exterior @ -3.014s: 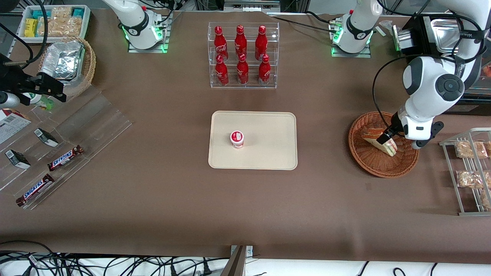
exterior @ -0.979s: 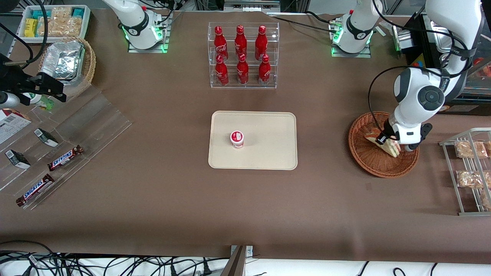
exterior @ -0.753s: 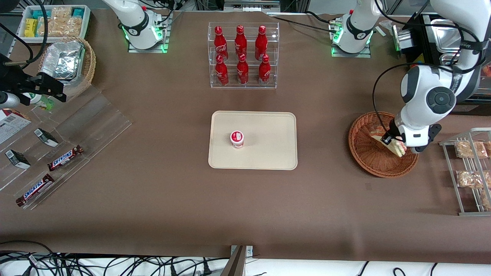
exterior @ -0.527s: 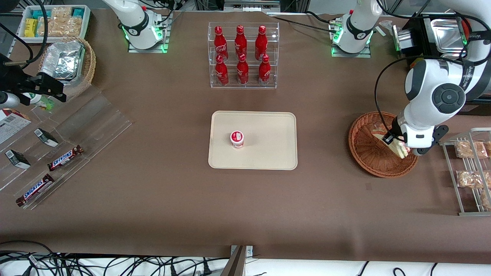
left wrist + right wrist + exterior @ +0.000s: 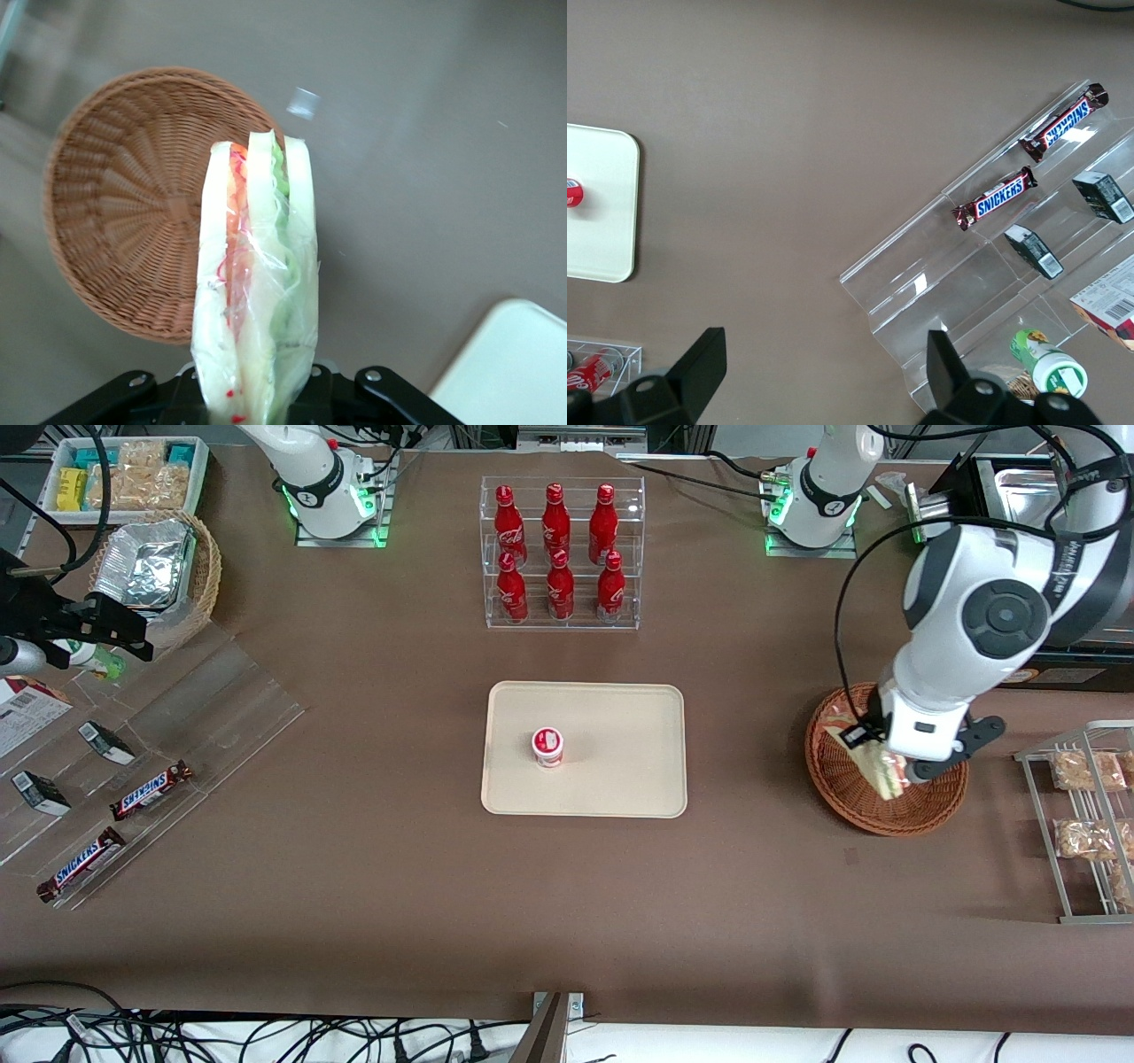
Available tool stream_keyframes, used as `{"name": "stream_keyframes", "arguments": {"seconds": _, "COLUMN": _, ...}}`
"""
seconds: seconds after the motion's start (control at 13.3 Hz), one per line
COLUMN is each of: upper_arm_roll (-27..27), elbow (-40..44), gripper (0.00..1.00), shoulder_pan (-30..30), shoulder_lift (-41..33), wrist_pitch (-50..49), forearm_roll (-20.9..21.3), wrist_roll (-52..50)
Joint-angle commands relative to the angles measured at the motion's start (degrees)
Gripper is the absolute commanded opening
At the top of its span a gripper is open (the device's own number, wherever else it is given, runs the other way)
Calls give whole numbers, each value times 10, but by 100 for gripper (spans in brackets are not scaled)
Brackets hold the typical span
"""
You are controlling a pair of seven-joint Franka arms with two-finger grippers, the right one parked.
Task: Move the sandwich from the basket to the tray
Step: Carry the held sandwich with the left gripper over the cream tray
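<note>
One cup [image 5: 547,746] on tray [image 5: 620,779], gripper [image 5: 877,766] (clamping sandwich [image 5: 257,283])

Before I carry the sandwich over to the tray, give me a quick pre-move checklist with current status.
1. Grip: the tool is shut on the wrapped triangular wedge sandwich: ok.
2. Lift: the sandwich hangs above the round reddish-brown wicker basket, apart from it: ok.
3. Basket left flat on the brown table: ok.
4. Drop zone: the cream rectangular tray has bare surface beside the small red-and-white lidded cup: ok.
5. Path: open table between basket and tray: ok.
6. Grip firmness against slipping in the clear wrap: cannot tell.
</note>
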Motion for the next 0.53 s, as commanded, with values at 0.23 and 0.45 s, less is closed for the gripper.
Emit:
{"name": "stream_keyframes", "arguments": {"seconds": 0.23, "upper_arm_roll": -109, "elbow": 38, "gripper": 15, "shoulder_pan": 3, "shoulder_lift": 5, "wrist_pitch": -21, "forearm_roll": -34, "wrist_roll": 30}}
{"name": "stream_keyframes", "arguments": {"seconds": 0.45, "upper_arm_roll": -146, "elbow": 39, "gripper": 13, "shoulder_pan": 2, "shoulder_lift": 9, "wrist_pitch": -19, "forearm_roll": -53, "wrist_roll": 94}}
